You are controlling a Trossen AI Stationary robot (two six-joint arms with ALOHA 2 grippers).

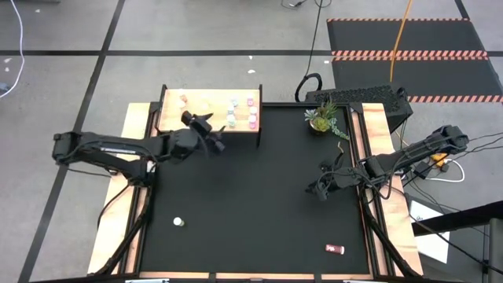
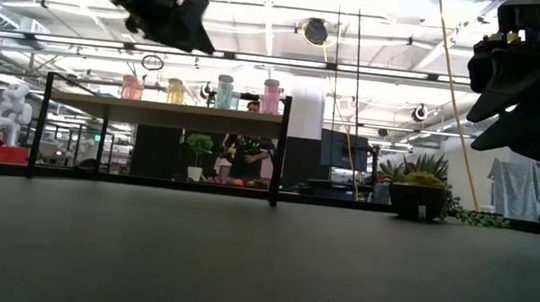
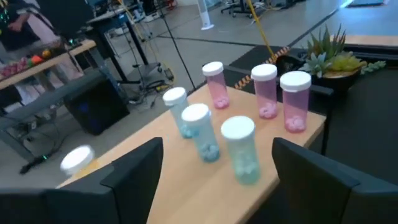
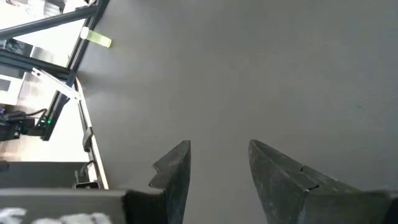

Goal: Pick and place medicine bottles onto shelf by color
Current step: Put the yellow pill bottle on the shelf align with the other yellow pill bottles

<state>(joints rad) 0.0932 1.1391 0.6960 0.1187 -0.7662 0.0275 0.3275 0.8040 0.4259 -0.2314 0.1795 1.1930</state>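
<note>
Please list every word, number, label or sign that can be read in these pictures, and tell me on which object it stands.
No text can be read in any view.
The medicine bottles on the shelf show no label, only contents through their walls.
The red bottle lying on the table is too small to read.
In the low view, a round sign hanging in the room behind is too small to read.

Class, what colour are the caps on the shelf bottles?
White caps on the bottles, clearest in the left wrist view.
</note>
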